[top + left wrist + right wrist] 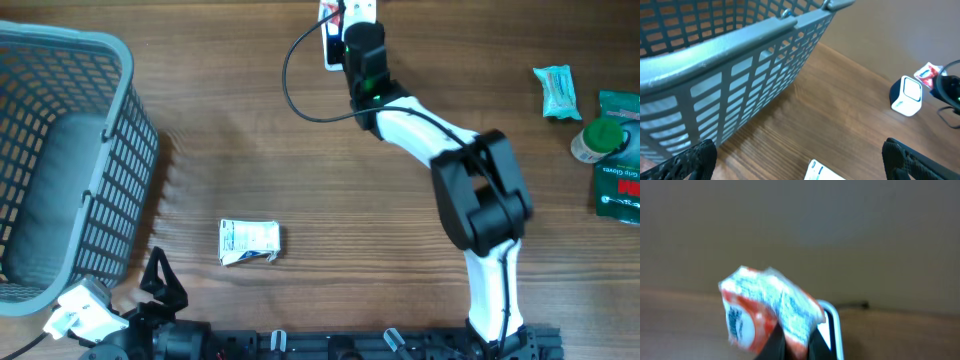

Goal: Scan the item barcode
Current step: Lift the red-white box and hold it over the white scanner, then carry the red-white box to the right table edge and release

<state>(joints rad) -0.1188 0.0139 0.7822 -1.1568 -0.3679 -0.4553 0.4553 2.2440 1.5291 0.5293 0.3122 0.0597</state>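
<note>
Two arms work at one brown, wood-grain tabletop (330, 190). The right gripper (792, 342) reaches to the middle of the far edge, its fingers closed on one orange-and-white packet (770, 312). That packet is held up off the wood just beside the single barcode scanner (907, 96), a small white block with a dark side that stands at the far edge. The right wrist view is blurred, so the print on the packet cannot be read.

The left gripper (797, 151) is held high at the near-left corner, its two black fingers (692, 161) spread wide with nothing between them.

One grey plastic basket (120, 150), walls slotted like a grid, fills the left edge. One white printed packet (248, 242) lies flat on the near half of the tabletop, left of centre, well apart from both the basket and the scanner.

At the right edge there is a small group: one teal pouch (556, 91), one bottle with a green cap (601, 137), and green packaging with a red label (618, 188) cut off by the frame, so its count cannot be told.

One black cable (290, 85) loops over the wood near the scanner. Behind the far edge stands a plain, pale grey-beige wall (800, 230).
</note>
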